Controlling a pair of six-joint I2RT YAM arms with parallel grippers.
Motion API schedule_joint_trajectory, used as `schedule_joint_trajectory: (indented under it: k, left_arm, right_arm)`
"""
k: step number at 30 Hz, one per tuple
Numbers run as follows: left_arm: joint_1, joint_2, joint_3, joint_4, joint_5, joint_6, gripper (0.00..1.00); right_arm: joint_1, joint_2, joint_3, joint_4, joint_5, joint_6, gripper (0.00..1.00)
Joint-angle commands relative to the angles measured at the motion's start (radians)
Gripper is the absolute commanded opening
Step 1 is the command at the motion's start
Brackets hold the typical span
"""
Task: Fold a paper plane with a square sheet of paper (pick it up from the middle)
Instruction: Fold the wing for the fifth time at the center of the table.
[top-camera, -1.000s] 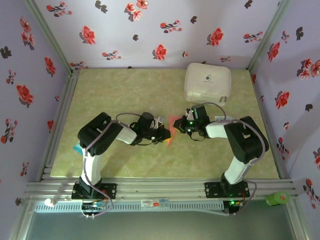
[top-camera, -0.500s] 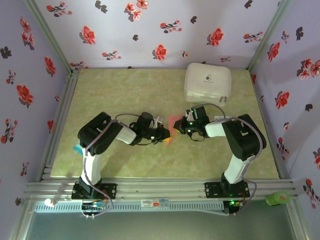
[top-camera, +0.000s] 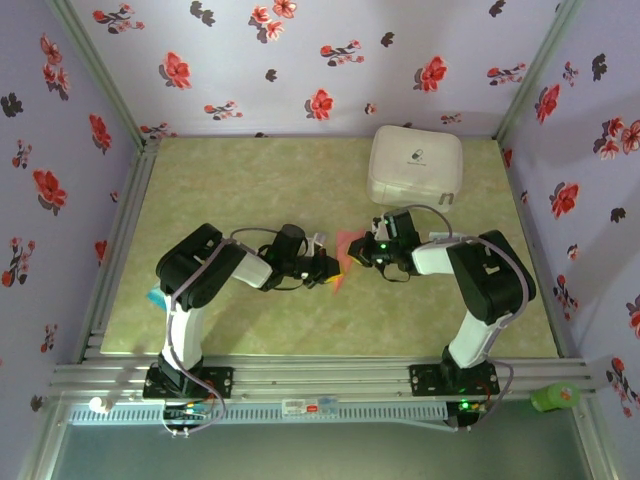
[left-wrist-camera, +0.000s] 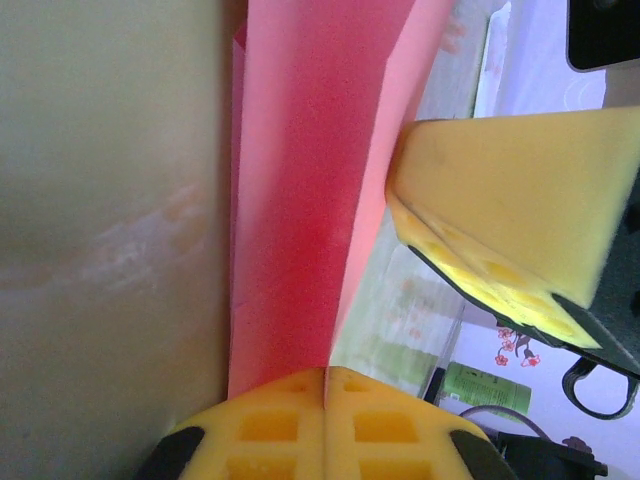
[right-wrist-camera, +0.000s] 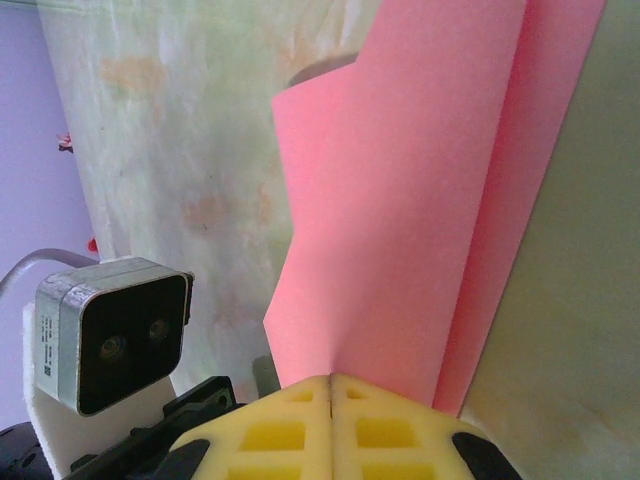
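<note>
Pinching the paper from two sides near the middle of the table, closer to the near edge than to the far one, with the salmon-red sheet folded into overlapping layers. Clamped at one edge by the left gripper, yellow pads pressed together on it, and at the opposite edge by the right gripper, pads likewise closed on it, fingertips facing each other at close range. Resting well apart at the far right corner, a white case.
</note>
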Motion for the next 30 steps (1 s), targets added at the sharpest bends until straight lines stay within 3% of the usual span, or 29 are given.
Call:
schedule_joint_trajectory:
  k: [1,27,30]
  left_arm:
    - [0.016,0.028,-0.024,-0.027,-0.018,-0.007,0.00]
    - [0.019,0.027,-0.038,-0.093,-0.076,0.003,0.00]
    - [0.019,0.013,-0.034,-0.128,-0.076,0.025,0.06]
  right_arm:
    - [-0.007,-0.016,-0.005,-0.015,-0.016,-0.027,0.06]
    - [-0.007,0.123,0.023,0.041,-0.020,-0.002,0.06]
    - [-0.006,0.125,0.020,0.009,-0.001,-0.012,0.06]
